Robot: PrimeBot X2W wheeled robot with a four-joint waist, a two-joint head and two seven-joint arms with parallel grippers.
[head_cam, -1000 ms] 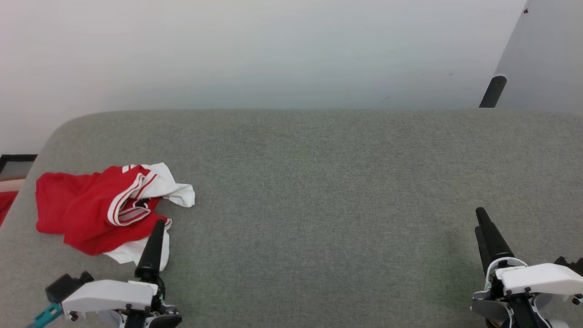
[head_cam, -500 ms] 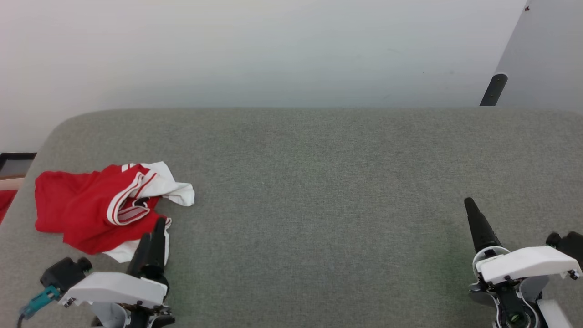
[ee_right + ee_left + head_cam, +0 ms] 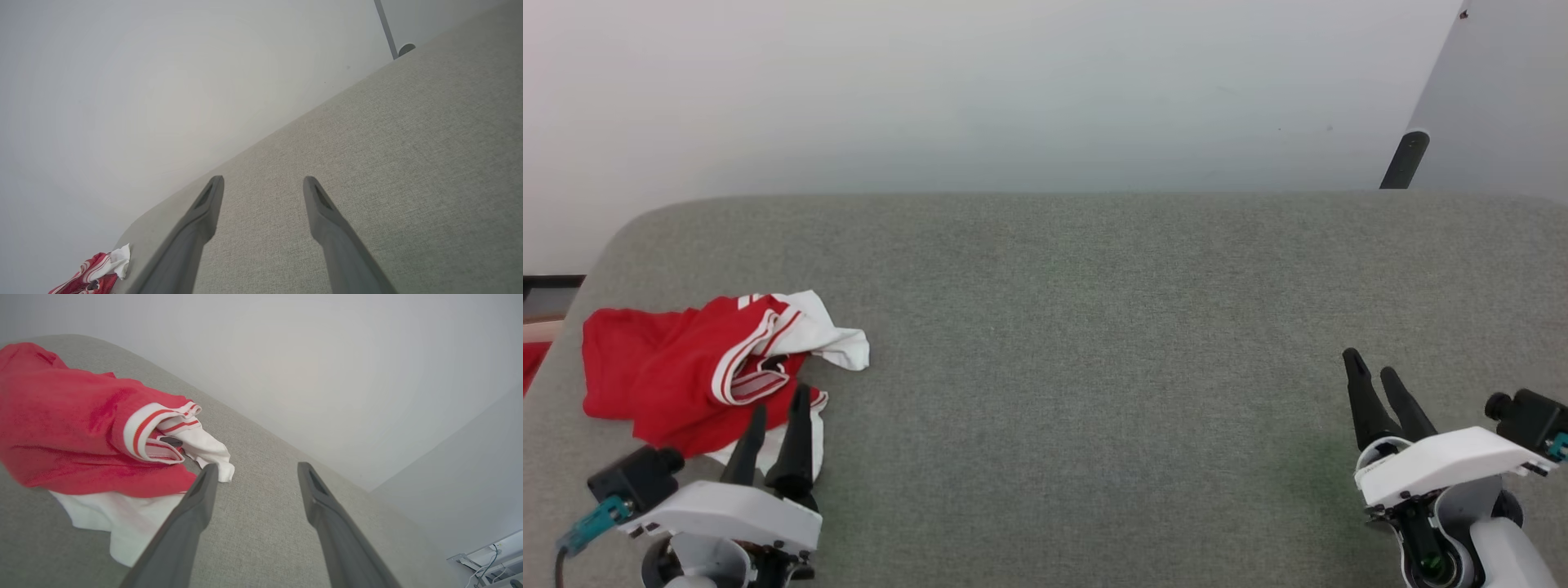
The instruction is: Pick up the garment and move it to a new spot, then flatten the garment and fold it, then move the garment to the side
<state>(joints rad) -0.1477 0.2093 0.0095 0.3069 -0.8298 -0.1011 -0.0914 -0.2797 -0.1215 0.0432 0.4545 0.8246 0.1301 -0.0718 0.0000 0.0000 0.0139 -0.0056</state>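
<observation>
The garment (image 3: 678, 371), a bright red shirt with white sleeves and striped trim, lies crumpled at the left end of the grey surface (image 3: 1094, 327). It fills the left of the left wrist view (image 3: 81, 437) and shows small at the lower left of the right wrist view (image 3: 96, 269). My left gripper (image 3: 778, 400) stands open at the garment's near right edge, its fingers over the white sleeve, holding nothing (image 3: 253, 469). Far from the garment, my right gripper (image 3: 1370, 363) is open over bare fabric at the lower right, nothing between its fingers (image 3: 263, 181).
A plain pale wall rises behind the grey surface. A dark post (image 3: 1405, 159) stands at the back right beside a light panel. Off the surface's left edge lie a red cloth sliver (image 3: 533, 363) and a dark-framed object (image 3: 547, 286).
Both grippers have turned about their wrists, so two fingers of each now show apart. The left gripper shifted slightly left and forward, away from me; the right gripper moved a little left and forward.
</observation>
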